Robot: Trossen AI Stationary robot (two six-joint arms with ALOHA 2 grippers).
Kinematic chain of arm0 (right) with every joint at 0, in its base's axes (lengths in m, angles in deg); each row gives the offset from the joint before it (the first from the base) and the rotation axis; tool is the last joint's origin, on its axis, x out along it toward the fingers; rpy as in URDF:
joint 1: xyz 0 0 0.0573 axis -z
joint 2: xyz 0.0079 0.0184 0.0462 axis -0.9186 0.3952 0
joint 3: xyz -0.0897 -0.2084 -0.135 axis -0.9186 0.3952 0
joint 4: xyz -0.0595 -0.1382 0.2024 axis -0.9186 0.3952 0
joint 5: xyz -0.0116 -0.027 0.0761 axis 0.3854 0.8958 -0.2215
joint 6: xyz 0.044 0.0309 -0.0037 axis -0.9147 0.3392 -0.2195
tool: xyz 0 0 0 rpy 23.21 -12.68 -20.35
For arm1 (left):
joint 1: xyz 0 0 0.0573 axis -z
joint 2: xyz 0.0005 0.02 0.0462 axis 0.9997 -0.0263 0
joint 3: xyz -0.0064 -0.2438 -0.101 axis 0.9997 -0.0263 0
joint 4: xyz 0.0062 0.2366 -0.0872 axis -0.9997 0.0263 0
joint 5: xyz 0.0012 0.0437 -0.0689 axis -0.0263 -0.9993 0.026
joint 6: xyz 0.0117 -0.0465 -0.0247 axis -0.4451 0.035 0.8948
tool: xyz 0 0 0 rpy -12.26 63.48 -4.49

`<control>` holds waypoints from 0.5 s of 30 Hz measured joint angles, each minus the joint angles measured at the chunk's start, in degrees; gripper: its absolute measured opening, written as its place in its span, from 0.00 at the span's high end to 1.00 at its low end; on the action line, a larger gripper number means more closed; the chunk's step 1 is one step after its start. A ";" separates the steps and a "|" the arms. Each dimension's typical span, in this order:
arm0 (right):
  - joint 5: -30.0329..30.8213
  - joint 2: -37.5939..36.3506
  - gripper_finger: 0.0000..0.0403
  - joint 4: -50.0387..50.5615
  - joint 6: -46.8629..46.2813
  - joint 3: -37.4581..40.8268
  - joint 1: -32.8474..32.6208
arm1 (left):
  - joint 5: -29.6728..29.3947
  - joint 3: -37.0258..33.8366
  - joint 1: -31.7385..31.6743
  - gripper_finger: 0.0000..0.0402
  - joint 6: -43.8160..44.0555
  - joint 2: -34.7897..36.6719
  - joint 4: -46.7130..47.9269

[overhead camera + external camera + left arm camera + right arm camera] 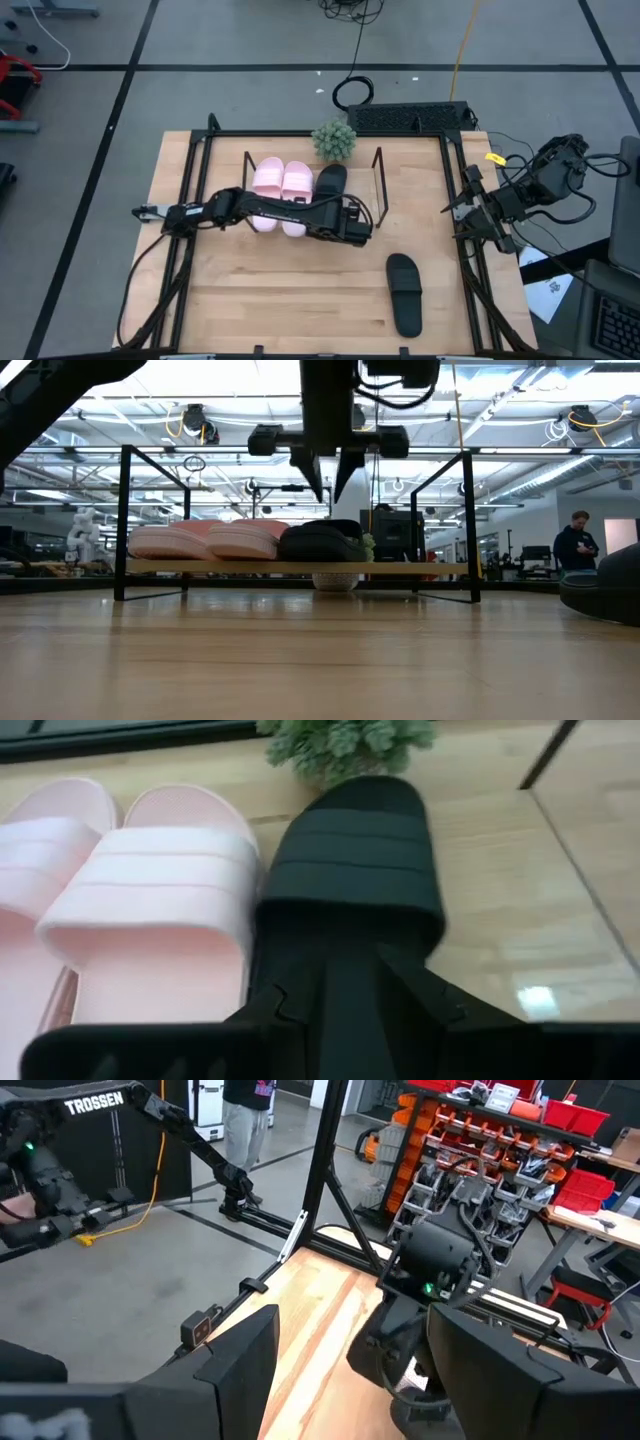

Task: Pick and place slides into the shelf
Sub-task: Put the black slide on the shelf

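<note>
The shelf (364,192) stands at the table's far middle, and its board (420,567) carries three slides side by side. These are the two pink slides (282,186) (150,900) and, to their right, one black slide (331,181) (350,860), all resting on their soles. The second black slide (405,292) lies sole down on the table, near right. My left gripper (352,213) (329,488) hangs open just above the shelved black slide's near end, touching nothing. My right gripper (470,215) (350,1370) waits open at the table's right edge.
A small green plant (334,138) stands right behind the shelf. Black frame rods (190,200) run along the table's left and right sides. There is bare tabletop (290,290) in front of the shelf. A person (580,545) stands far off in the room.
</note>
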 joint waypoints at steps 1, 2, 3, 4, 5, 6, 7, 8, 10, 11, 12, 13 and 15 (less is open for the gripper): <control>0.00 0.02 0.39 0.05 -0.01 0.00 0.00 | -0.01 0.50 0.34 0.78 -0.41 0.00 -0.18; -0.07 0.00 0.39 0.16 -0.01 0.00 0.00 | -0.02 0.82 0.80 0.78 -1.07 0.00 -0.37; -0.17 0.00 0.39 0.50 -0.01 0.00 -0.02 | 0.03 1.17 1.41 0.78 -1.98 0.00 -0.57; -0.23 0.04 0.39 1.04 -0.30 0.00 -0.02 | 0.28 1.58 2.11 0.78 -3.07 0.00 -0.74; -0.43 0.15 0.39 1.53 -1.27 0.00 -0.02 | 0.98 1.98 2.83 0.78 -4.57 0.00 -0.77; -1.26 0.31 0.39 2.12 -2.52 0.00 -0.02 | 1.57 2.31 3.64 0.78 -6.28 0.00 -0.71; -2.60 0.49 0.39 3.07 -3.74 0.00 -0.03 | 2.10 2.58 4.53 0.78 -7.79 0.00 -0.70; -4.43 0.80 0.39 4.37 -4.77 0.00 -0.04 | 2.53 2.79 5.45 0.78 -8.96 0.00 -0.71; -9.14 1.66 0.39 6.66 -6.20 0.05 -0.07 | 2.86 3.35 7.63 0.78 -10.97 0.00 -0.51; -11.67 2.13 0.39 7.43 -6.74 0.23 -0.07 | 2.89 3.79 8.85 0.78 -11.53 0.00 -0.54; -14.12 2.50 0.39 7.47 -7.46 0.85 -0.07 | 2.90 4.26 10.02 0.78 -12.01 0.00 -0.55; -16.28 2.79 0.39 7.05 -8.27 1.77 -0.07 | 2.88 4.72 11.34 0.78 -12.29 0.00 -0.54; -20.60 3.36 0.39 4.41 -9.57 4.44 -0.07 | 2.63 4.76 13.99 0.78 -12.34 0.04 -0.74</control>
